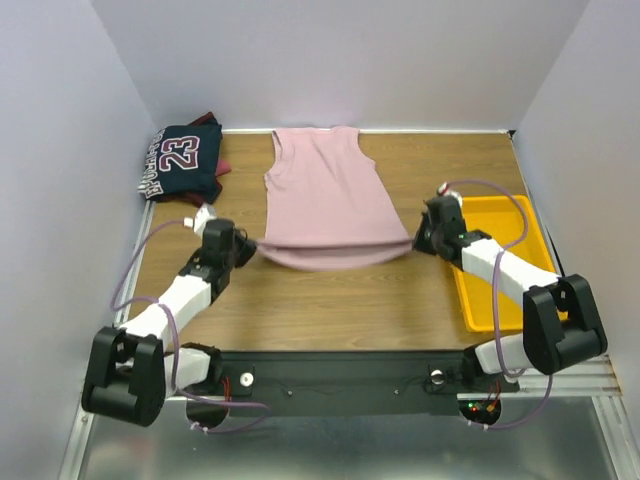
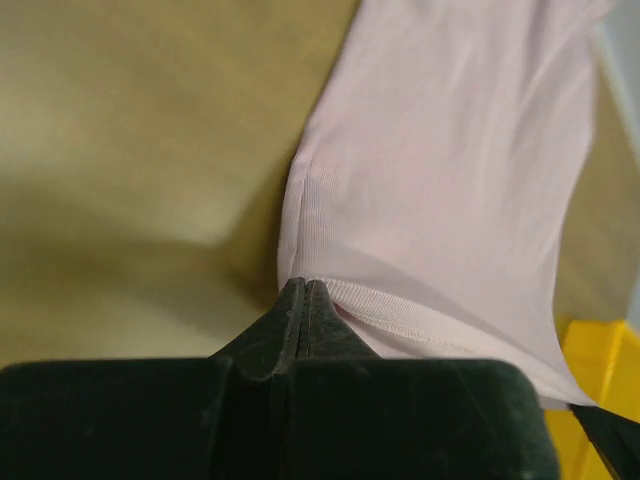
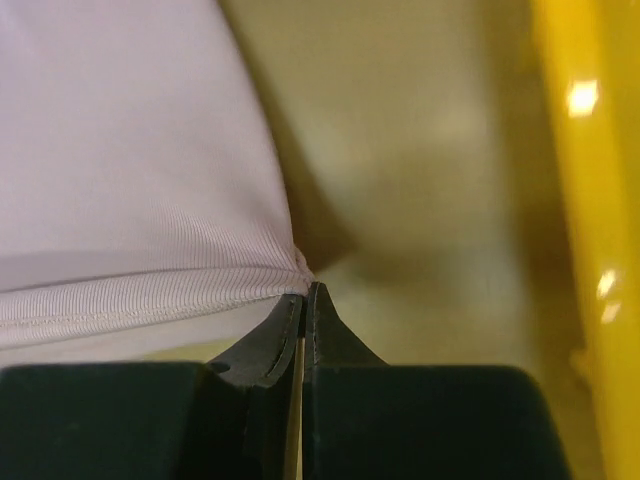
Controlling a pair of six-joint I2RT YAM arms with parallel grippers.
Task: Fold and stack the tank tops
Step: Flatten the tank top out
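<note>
Pink tank top (image 1: 322,190) (hem pinched)

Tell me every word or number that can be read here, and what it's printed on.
"23": large dark red numerals outlined in white on the navy tank top, at the far left of the table.
Curved lettering next to the "23" on the same top: too small and tilted to read.
The pink tank top has no print on it, and neither wrist view shows any text.

Soft, even overhead light; wrist views blurry up close, glare on yellow tray (image 3: 583,98).
</note>
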